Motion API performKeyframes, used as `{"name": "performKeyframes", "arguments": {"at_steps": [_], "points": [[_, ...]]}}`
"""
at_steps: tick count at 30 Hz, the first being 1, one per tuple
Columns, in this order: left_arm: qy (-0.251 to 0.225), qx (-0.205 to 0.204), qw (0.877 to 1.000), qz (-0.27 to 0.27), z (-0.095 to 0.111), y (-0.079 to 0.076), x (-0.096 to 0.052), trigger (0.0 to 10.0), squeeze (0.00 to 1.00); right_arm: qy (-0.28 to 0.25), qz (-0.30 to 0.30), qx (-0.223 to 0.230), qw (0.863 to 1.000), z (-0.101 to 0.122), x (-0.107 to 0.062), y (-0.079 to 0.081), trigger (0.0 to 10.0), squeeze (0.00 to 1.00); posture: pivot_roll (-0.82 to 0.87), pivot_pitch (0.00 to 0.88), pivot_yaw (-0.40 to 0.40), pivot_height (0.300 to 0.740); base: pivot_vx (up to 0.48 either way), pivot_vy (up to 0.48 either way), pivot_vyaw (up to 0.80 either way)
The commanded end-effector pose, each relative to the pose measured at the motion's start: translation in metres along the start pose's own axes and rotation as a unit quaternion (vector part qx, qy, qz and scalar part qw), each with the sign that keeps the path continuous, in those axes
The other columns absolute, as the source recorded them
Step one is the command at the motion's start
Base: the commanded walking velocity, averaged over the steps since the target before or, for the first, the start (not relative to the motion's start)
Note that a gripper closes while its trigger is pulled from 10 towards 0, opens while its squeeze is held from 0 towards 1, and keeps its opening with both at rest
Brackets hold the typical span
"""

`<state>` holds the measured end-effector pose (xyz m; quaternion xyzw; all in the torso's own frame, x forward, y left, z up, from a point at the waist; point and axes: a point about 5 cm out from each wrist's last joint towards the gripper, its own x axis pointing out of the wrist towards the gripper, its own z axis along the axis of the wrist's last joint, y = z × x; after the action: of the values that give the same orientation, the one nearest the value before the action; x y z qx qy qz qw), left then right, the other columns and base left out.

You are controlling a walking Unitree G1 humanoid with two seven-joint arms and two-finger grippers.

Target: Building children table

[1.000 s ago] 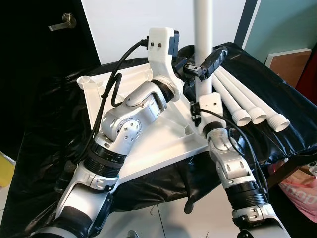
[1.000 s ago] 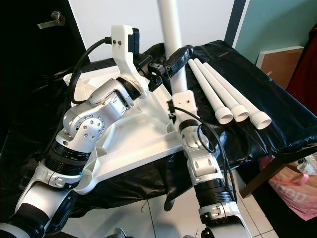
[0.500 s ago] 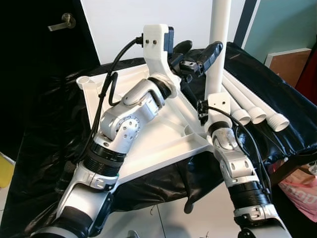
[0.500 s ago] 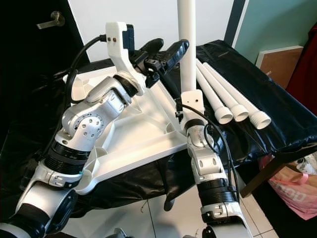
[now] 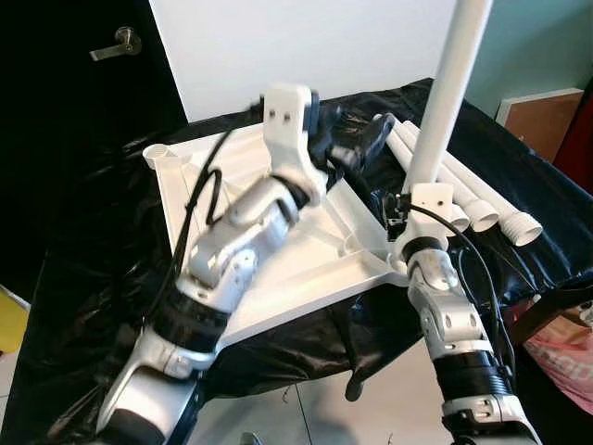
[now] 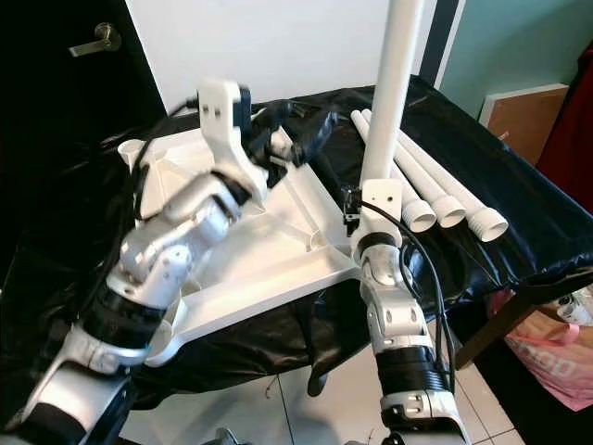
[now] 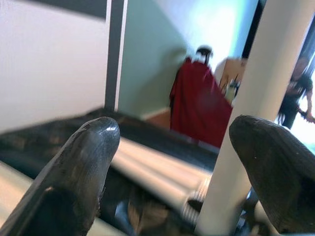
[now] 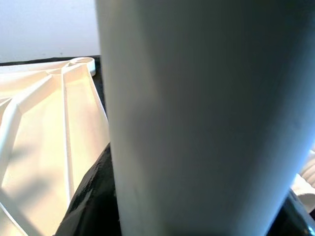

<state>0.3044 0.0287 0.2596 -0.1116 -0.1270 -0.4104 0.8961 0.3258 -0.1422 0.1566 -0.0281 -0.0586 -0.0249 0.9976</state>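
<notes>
Bright, even indoor light — the silver left arm (image 5: pixel 222 269) smears with motion blur; both wrist views are soft, the glossy black plastic sheet (image 5: pixel 93 241) glinting.

white wall (image 5: pixel 306 46) behind, teal wall (image 5: pixel 537 46) at the right, dark door (image 5: pixel 65 111) with metal handle (image 5: pixel 119 41), pale tiled floor (image 6: pixel 315 413), black sheeting (image 5: pixel 83 241) over the tabletop.

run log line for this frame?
right gripper: shut on white leg, tilted | left gripper: open over tabletop | spare legs: on cloth

Table leg (image 6: pixel 393 88) raised beside the tabletop (image 6: pixel 264 243)
We see three more legs (image 6: pixel 428 190) lying just beside that tabletop, on black sheeting (image 6: pixel 482 176).
</notes>
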Motion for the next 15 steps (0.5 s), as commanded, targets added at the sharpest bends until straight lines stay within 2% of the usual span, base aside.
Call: {"name": "performKeyframes", "arguments": {"at_steps": [1,8,11,15], "points": [[0.0,0.023,0.993,-0.112,-0.004,-0.014,-0.004,10.0,0.0,-0.02,0.003,0.004,1.0,0.004,-0.002,-0.001,10.0,0.0,-0.11,0.014,0.053,0.74,0.0,0.0,0.0],[0.01,0.037,0.994,-0.104,-0.016,-0.015,-0.011,10.0,0.0,-0.024,-0.001,0.005,1.0,0.002,-0.004,-0.004,10.0,0.0,-0.11,0.017,0.054,0.74,0.0,0.0,0.0],[0.03,0.045,0.995,-0.089,-0.031,-0.017,-0.019,10.0,0.0,-0.028,-0.003,0.009,1.0,0.001,-0.005,-0.006,10.0,0.0,-0.1,0.018,0.053,0.74,0.0,0.0,0.0],[0.041,0.055,0.994,-0.088,-0.037,-0.018,-0.022,10.0,0.0,-0.029,-0.002,0.01,1.0,0.0,-0.005,-0.006,10.0,0.0,-0.1,0.018,0.052,0.74,0.0,0.0,0.0]]}}
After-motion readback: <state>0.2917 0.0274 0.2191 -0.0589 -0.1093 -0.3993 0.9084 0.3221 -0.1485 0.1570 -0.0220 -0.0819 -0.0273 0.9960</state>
